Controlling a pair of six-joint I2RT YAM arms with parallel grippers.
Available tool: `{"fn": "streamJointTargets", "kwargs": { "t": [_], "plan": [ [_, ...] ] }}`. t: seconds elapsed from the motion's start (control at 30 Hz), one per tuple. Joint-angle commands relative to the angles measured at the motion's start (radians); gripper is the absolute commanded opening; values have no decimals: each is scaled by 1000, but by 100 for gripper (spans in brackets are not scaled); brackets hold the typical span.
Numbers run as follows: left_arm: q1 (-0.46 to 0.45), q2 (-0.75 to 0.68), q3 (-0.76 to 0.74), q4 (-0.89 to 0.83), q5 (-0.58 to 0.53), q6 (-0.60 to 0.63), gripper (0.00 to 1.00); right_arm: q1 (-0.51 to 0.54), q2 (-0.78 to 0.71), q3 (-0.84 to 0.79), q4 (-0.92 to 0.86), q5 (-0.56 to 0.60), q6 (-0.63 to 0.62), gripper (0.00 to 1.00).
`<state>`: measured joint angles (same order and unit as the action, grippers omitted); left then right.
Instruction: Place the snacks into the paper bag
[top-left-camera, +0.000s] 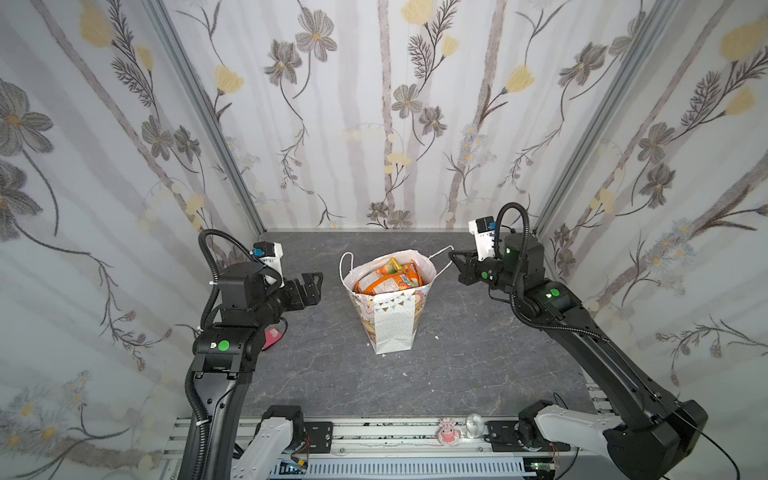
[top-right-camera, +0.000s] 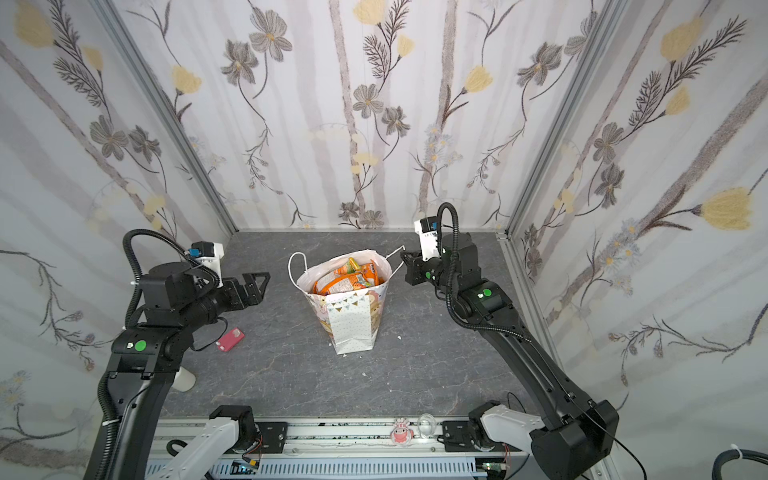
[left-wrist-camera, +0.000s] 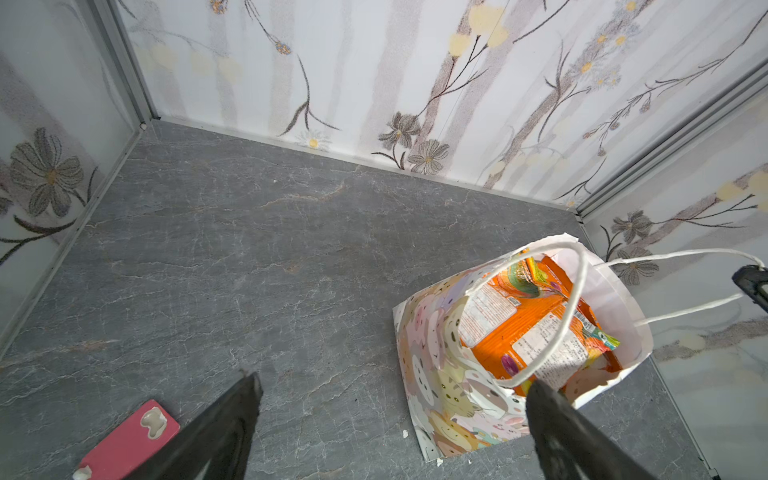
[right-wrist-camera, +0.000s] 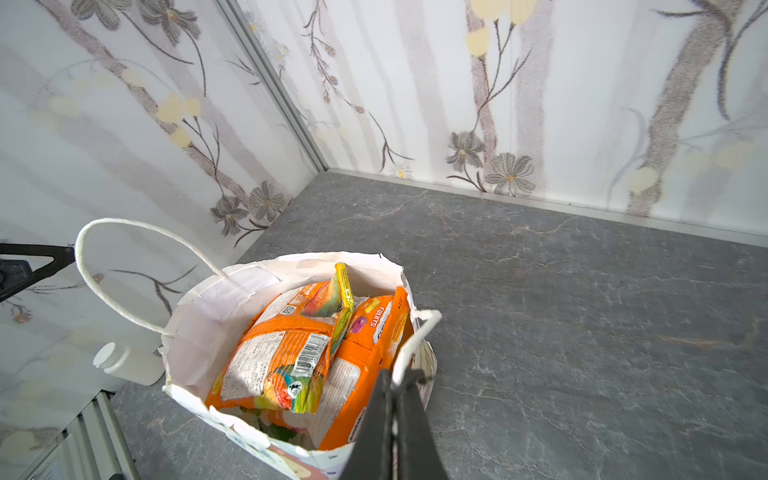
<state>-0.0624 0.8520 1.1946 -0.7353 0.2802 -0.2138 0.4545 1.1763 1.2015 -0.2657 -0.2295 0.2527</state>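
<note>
Snacks (right-wrist-camera: 291, 353) fill bag (top-left-camera: 390, 328) on grey tabletop (top-left-camera: 478, 353); left end effector (top-left-camera: 313, 286) spread, right end effector (right-wrist-camera: 395, 376) seemingly pinching handle (right-wrist-camera: 415, 336).

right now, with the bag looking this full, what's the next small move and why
Probably open the right gripper and let go of the cord handle it pinches. The orange snacks fill the paper bag, no loose packet shows on the table, and the left gripper hangs open and empty.
</note>
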Motion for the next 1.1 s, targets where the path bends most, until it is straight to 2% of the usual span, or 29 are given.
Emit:
{"fn": "streamJointTargets", "kwargs": {
  "t": [0.0, 0.13, 0.17, 0.23, 0.33, 0.43, 0.6, 0.7, 0.77, 0.87, 0.97, 1.07],
  "plan": [
    [1, 10, -10, 51, 10, -18, 100, -13, -23, -5, 42, 2, -11, 0],
    [1, 16, -25, 73, -9, -22, 100, -21, -27, -17, 33, 5, -20, 0],
    [1, 17, -29, 74, -18, -21, 100, -22, -25, -18, 30, 6, -23, 7],
    [1, 17, -43, 82, -57, -16, 100, -23, -31, -2, 6, 13, -30, 39],
    [1, 19, -81, 126, -143, -29, 100, -22, -63, 28, -65, 65, -35, 62],
    [3, 8, -156, 224, -228, -52, 100, -23, -131, 16, -136, 165, -36, 79],
    [13, -22, -313, 390, -436, -125, 100, -66, -253, -72, -245, 440, 11, 90],
    [16, -76, -465, 551, -530, -176, 100, -111, -335, -177, -228, 633, 69, 98],
    [18, -94, -580, 685, -538, -184, 100, -145, -391, -289, -146, 693, 96, 100],
    [18, -70, -749, 875, -621, -190, 100, -191, -435, -497, 42, 745, 91, 100],
    [18, -33, -897, 1070, -708, -159, 100, -243, -409, -667, 230, 799, 63, 100],
    [19, 1, -1012, 1265, -711, -132, 100, -274, -391, -830, 477, 829, 49, 100]
  ]
}}
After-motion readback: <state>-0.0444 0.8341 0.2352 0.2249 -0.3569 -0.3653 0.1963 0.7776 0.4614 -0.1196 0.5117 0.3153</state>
